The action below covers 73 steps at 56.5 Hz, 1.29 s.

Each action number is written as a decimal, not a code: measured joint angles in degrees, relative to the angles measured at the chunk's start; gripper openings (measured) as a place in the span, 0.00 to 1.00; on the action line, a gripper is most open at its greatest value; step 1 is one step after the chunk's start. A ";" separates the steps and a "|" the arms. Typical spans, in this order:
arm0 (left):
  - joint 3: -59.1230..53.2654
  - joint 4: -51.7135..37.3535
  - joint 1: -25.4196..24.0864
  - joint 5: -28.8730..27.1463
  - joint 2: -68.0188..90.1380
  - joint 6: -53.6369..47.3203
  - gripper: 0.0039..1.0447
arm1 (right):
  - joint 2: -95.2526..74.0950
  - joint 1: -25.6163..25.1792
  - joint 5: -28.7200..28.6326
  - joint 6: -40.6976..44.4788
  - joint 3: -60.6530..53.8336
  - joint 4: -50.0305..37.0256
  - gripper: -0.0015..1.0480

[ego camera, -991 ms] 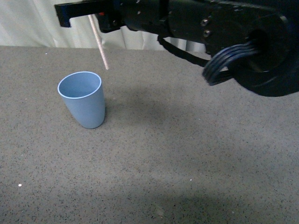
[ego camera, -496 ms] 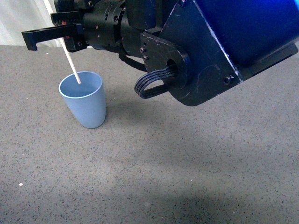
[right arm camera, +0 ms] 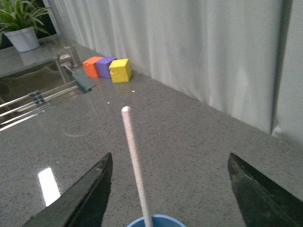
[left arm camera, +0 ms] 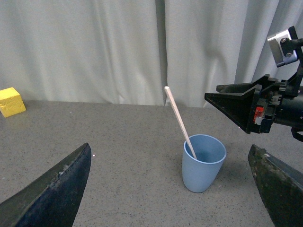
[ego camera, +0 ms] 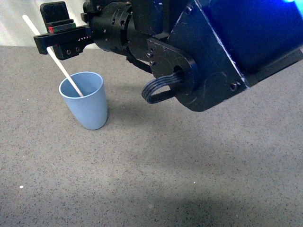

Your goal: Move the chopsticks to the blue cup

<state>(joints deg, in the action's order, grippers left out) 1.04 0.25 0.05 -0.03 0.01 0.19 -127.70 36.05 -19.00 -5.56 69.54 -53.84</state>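
On the table (ego camera: 189, 170): chopsticks (ego camera: 66, 74) standing in the blue cup (ego camera: 89, 108).
Lower end of the stick lies inside the cup; the shaft leans on the rim, tilted toward the robot's left, upper end free. The right gripper (right arm camera: 170, 160) sits above and just behind the cup, jaws spread wide to either side of the stick, not touching it. The left gripper (left arm camera: 169, 150) faces the cup from well apart, jaws wide open, holding nothing.

Three views, all on blue cup (ego camera: 87, 106)
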 joint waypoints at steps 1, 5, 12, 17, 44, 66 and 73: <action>0.00 0.02 0.00 0.00 0.00 0.00 0.94 | 0.15 -0.07 0.28 0.09 -0.31 -0.11 0.70; 0.00 0.02 0.00 0.00 0.00 0.00 0.94 | 1.46 -0.50 2.25 0.92 -2.47 -0.85 0.82; 0.00 0.00 0.00 0.02 0.00 0.00 0.94 | 3.98 -1.97 7.10 1.29 -5.31 -0.07 0.92; 0.00 0.02 0.00 -0.02 0.00 0.00 0.94 | 5.05 -2.93 9.75 1.64 -6.73 -0.39 0.90; 0.00 0.02 0.00 0.02 0.00 0.00 0.94 | 42.05 -18.82 35.71 5.57 -51.71 -13.44 0.01; 0.00 0.02 0.00 0.00 0.00 0.00 0.94 | 63.14 -27.43 27.28 5.57 -64.02 -4.09 0.01; 0.00 0.02 0.00 0.00 0.00 0.00 0.94 | 68.57 -28.89 25.81 5.57 -65.66 -0.35 0.01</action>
<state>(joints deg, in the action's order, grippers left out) 1.04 0.27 0.05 -0.03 0.01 0.19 -59.13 7.16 6.81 0.01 3.88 -54.19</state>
